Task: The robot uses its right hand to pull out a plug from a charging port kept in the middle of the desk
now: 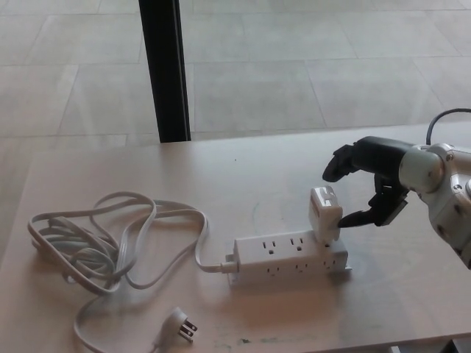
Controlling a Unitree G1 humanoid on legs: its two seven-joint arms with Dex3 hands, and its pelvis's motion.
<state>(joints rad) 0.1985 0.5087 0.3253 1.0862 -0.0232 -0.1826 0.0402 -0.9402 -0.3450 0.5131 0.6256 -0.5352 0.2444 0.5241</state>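
Note:
A white power strip [291, 257] lies in the middle of the pale wooden desk [243, 176]. A white block-shaped plug adapter [324, 215] stands in its right-hand socket. My right hand [366, 184] comes in from the right, open, its fingers spread around the adapter: the upper fingers [340, 163] reach over its top and the thumb [355, 218] sits at its right side. Whether the thumb touches the adapter I cannot tell. My left hand does not show.
The strip's white cable [96, 246] lies in loose loops on the desk's left half and ends in a plug [182, 323] near the front edge. A black post [165, 70] stands behind the desk against a tiled floor.

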